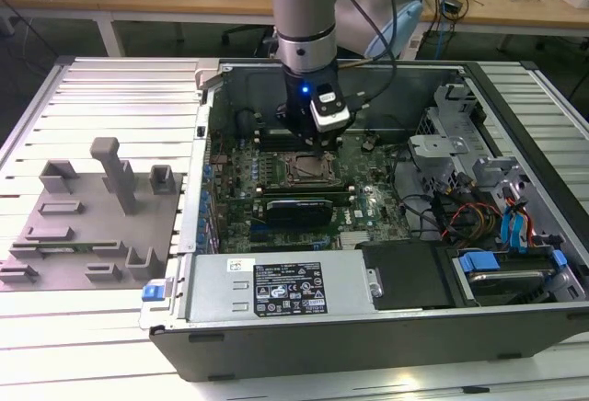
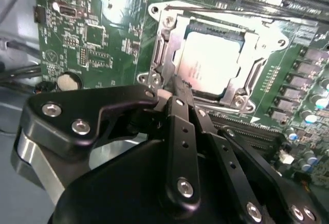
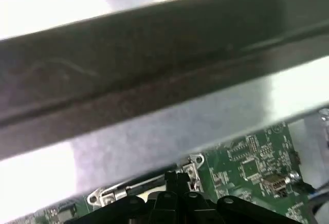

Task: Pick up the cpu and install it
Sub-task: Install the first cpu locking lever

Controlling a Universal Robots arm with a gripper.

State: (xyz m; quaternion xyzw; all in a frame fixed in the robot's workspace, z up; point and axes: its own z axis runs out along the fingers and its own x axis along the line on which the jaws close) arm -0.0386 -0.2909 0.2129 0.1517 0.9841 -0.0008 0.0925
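A ribbed metal worktable (image 1: 92, 88) carries an opened computer case (image 1: 386, 327), with wooden benches and loose cables behind it. On the exterior view's left lies a grey fixture plate (image 1: 92, 226) with upright blocks, well apart from the arm. Inside the case sit the green motherboard (image 1: 276, 208), a labelled power supply (image 1: 285, 289) along the near edge, and drive bays with blue tabs and coloured wiring on the exterior view's right.

The gripper (image 1: 308, 146) hangs directly above the socket frame (image 1: 305, 169). In the second wrist view its black fingers (image 2: 182, 131) meet edge to edge, clenched on nothing, their tip just beside the frame's rim. The cpu (image 2: 208, 67) lies flat in the socket frame, silvery top up, 1 thin lever wire (image 2: 226, 9) running beyond it. In the first wrist view a dark case wall (image 3: 154, 64) crosses in front of the motherboard.
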